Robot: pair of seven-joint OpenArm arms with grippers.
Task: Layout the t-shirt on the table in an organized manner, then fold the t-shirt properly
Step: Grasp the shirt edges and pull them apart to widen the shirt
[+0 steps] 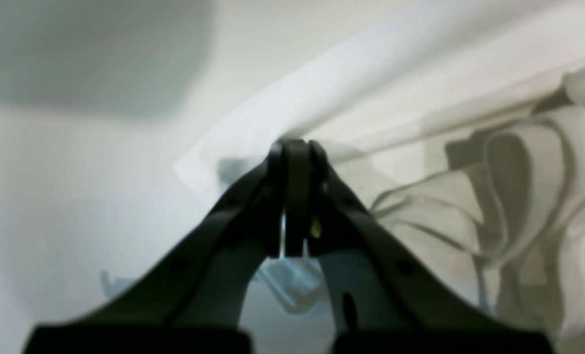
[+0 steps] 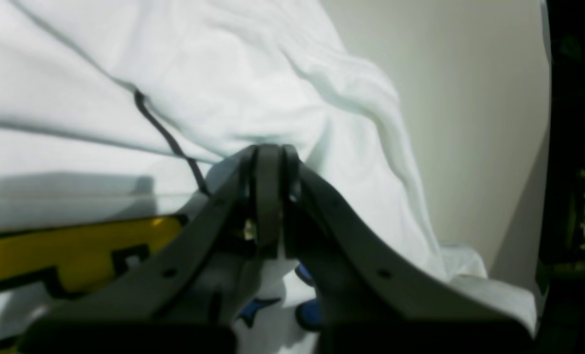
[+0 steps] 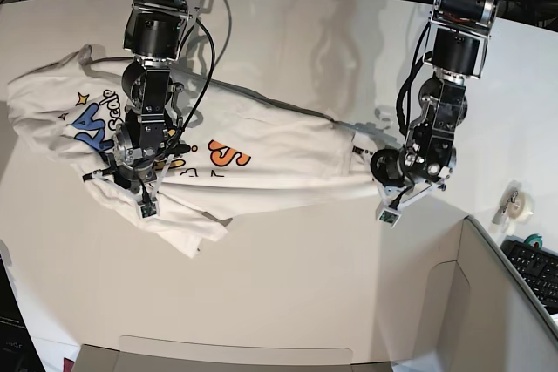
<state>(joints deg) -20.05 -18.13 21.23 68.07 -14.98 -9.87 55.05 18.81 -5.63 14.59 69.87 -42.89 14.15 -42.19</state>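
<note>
the t-shirt lies stretched across the middle of the desk, print side up, wrinkled and partly bunched. the right hand, toward nine o'clock in the base view, is pinched closed on a fold of the shirt. the left hand, toward three o'clock, is pinched closed on the shirt's edge there.
</note>
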